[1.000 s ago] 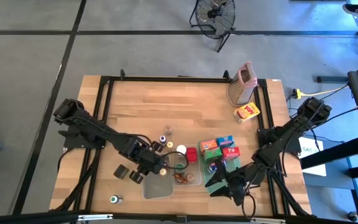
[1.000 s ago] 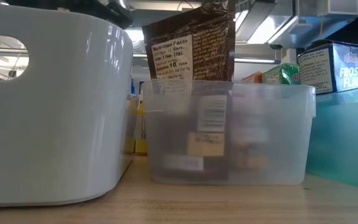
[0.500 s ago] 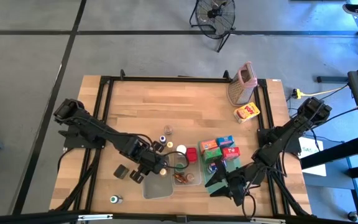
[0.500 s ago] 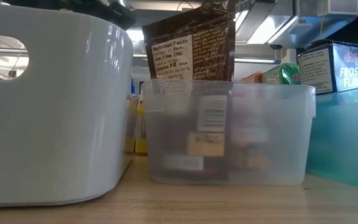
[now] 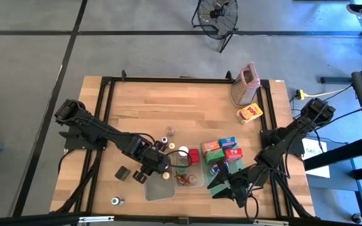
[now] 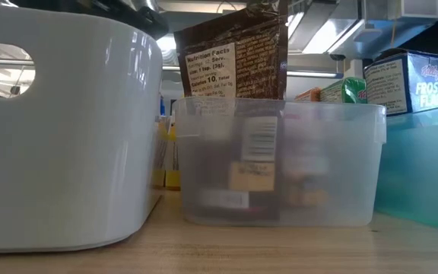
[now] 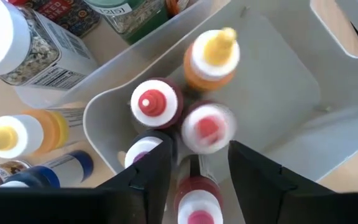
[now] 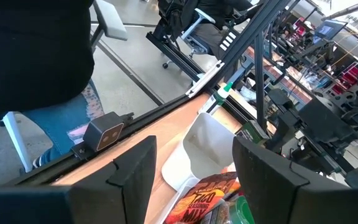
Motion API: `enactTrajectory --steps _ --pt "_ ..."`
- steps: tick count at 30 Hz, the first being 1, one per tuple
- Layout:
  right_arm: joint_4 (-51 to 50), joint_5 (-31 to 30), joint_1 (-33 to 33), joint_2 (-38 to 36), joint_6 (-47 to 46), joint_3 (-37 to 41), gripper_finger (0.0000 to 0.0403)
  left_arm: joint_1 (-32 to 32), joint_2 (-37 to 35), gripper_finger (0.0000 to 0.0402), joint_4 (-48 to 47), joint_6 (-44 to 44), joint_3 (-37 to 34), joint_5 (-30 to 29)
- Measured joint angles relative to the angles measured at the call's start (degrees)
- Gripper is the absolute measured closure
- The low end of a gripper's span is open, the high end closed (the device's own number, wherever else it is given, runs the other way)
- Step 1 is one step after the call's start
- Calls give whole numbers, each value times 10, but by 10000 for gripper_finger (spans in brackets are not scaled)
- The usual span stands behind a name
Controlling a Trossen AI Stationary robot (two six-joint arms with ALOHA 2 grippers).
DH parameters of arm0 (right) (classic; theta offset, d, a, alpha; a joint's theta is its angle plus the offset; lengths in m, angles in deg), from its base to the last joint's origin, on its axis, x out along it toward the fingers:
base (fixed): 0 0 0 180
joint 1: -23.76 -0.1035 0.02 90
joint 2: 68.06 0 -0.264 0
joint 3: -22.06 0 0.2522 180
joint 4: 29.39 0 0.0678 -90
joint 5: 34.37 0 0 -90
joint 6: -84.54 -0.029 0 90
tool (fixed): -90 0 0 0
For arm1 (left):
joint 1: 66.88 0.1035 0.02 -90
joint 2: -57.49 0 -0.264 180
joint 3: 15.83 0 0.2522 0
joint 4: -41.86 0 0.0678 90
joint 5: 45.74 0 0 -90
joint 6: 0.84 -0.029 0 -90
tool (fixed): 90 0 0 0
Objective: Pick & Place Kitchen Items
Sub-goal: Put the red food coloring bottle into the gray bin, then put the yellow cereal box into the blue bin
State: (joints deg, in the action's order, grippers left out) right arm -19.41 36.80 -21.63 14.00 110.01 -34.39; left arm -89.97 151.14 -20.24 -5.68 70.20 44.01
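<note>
My left gripper (image 7: 197, 171) hangs open, pointing down over a white tub (image 7: 278, 93) near the table's front (image 5: 161, 188). In the tub stand small bottles: a yellow-capped one (image 7: 211, 59), a red-capped one (image 7: 156, 102) and a blurred red-and-white one (image 7: 207, 126) just below the fingertips, touching neither finger. Another bottle (image 7: 196, 202) shows between the fingers, lower down. My right gripper (image 8: 191, 168) is open near the front right (image 5: 228, 186), with nothing between its fingers.
A clear tub (image 5: 190, 171) and colourful cartons (image 5: 222, 147) sit mid-table, with a yellow carton (image 5: 249, 113) and a grater (image 5: 244, 85) at the far right. Loose jars (image 7: 27, 53) and bottles (image 7: 27, 134) lie beside the white tub. A seated person (image 8: 36, 56) is beyond the table.
</note>
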Motion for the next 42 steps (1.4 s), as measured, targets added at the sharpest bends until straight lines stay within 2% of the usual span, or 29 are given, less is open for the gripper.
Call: enactTrajectory --steps 19,31,36,42 --pt "-5 0 0 0 0 0 190 0 0 176 -2 0 2 -13" --pt "14 0 0 0 0 0 190 0 -10 177 -145 -5 97 -85" --pt "46 -19 0 -1 7 0 190 0 -56 180 -199 -25 114 -107" --pt "42 -38 0 -16 20 0 190 19 -167 179 -243 -92 115 -138"
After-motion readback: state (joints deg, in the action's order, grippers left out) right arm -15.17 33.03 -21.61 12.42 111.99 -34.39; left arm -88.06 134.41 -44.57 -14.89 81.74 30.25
